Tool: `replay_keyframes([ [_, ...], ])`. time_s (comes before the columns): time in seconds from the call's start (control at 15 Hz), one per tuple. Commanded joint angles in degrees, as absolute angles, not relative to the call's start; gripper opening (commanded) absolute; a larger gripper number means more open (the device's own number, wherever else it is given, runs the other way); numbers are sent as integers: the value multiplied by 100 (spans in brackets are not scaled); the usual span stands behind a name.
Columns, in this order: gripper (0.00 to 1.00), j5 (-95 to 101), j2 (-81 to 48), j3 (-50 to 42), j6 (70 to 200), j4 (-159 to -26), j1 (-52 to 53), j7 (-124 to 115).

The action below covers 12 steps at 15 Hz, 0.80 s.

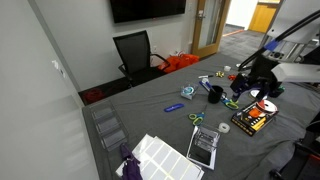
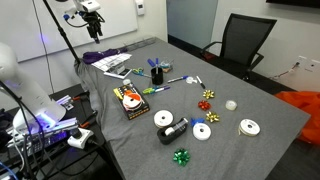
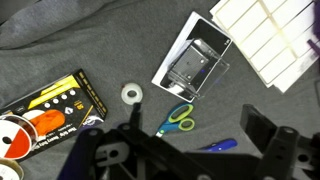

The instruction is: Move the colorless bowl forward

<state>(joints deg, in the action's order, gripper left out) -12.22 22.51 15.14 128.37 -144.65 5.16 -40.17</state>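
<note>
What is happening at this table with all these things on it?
A robot arm is working over a cluttered grey table. Its gripper hangs open and empty above the black and orange box, near the scissors and the tape roll. The colorless bowl lies apart from it, past the black mug, with nothing touching it. The bowl is not yet grasped.

grey table cloth; green-blue scissors; black-orange box; black mug.

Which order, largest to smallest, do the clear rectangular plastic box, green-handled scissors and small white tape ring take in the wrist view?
1. clear rectangular plastic box
2. green-handled scissors
3. small white tape ring
</note>
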Motion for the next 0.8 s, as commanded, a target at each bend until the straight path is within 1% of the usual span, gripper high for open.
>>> replay_keyframes([
  [0.0, 100, -521, 1671, 1741, 13061, -14547, 245, -5013],
  [0.33, 100, -90, 800, 1602, 13150, -14430, 452, -6038],
  [0.73, 100, -112, -48, 1486, 14640, -14492, 724, -6108],
])
